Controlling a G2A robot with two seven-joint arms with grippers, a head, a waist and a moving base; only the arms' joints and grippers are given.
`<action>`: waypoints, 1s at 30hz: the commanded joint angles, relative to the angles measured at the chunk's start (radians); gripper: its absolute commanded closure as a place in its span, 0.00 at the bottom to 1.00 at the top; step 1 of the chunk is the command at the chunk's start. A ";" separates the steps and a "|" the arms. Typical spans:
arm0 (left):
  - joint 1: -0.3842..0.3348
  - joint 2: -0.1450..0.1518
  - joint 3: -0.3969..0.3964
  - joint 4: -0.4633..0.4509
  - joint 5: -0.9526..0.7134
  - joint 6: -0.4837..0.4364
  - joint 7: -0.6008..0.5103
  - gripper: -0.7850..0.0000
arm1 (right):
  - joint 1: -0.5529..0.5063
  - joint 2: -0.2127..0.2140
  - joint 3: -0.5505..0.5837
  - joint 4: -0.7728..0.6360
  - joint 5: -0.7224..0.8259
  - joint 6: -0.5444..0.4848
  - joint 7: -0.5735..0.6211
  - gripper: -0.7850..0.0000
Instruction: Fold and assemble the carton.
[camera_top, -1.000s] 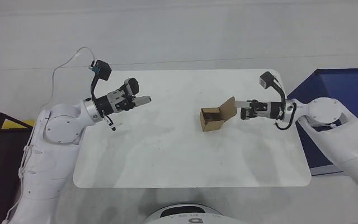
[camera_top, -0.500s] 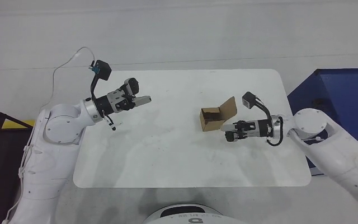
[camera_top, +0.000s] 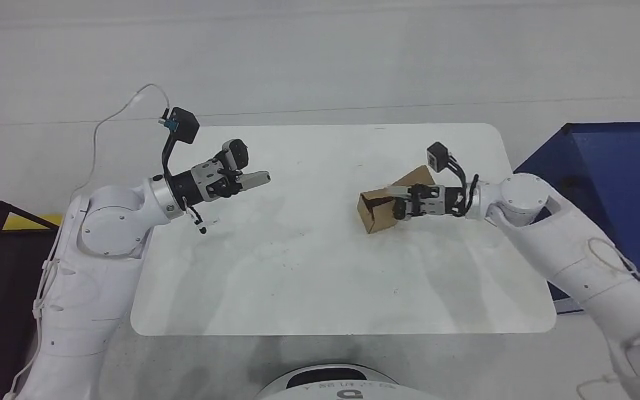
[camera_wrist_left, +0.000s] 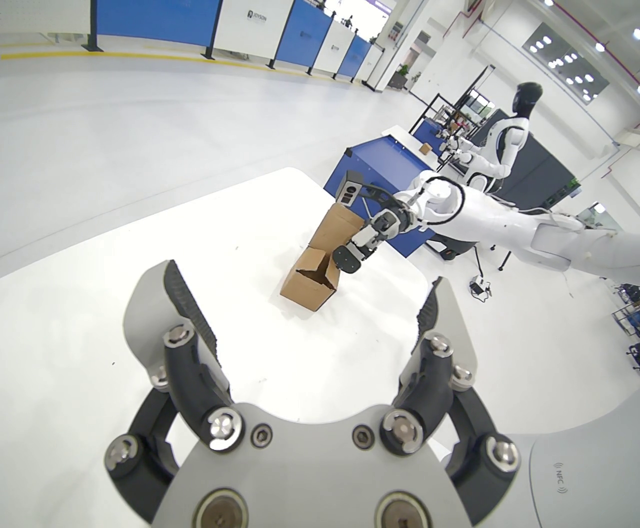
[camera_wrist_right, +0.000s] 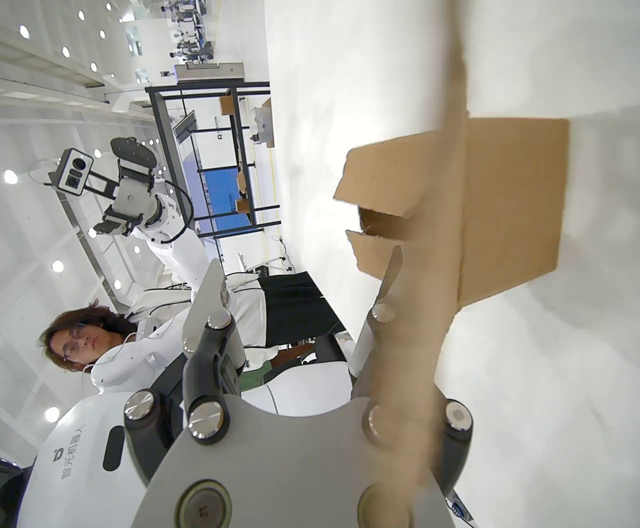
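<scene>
Sitting open at the carton's (camera_top: 376, 213) raised flap (camera_top: 415, 183), the right hand (camera_top: 403, 208) grasps nothing; the left hand (camera_top: 262, 178) hovers released over the table (camera_top: 300, 280), the carton well ahead of it.

Both arms have smooth white rounded shells with black rings at the joints. Seen from above, the left arm (camera_top: 110, 225) at 9 o'clock carries a small black camera (camera_top: 182, 123) on a black bracket (camera_top: 168, 148), and a thin white cable (camera_top: 118, 108) loops away from it. The right arm (camera_top: 560, 235) at 3 o'clock has the same kind of camera, with black wires (camera_top: 463, 185) around the wrist. The left gripper (camera_wrist_left: 305, 274) has a silver-grey metal base, black links, round shiny screws (camera_wrist_left: 222, 429) and pale grey fingers (camera_wrist_left: 150, 305) with black ribbed pads (camera_wrist_left: 192, 312). The right gripper (camera_wrist_right: 305, 255) is built alike; the white shell (camera_wrist_right: 75, 440) behind it bears a black slot and small grey print.
</scene>
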 joint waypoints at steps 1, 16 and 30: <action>0.000 0.000 0.000 0.000 0.000 0.000 0.000 0.00 | 0.007 -0.002 0.008 0.026 -0.005 -0.001 0.008 0.16; 0.000 0.000 0.000 0.000 0.000 0.000 0.000 0.00 | -0.006 0.017 0.093 -0.053 -0.178 0.029 0.012 0.05; 0.000 0.000 0.000 0.000 0.000 0.000 0.000 0.00 | 0.010 -0.012 0.081 0.004 -0.178 0.061 0.053 0.17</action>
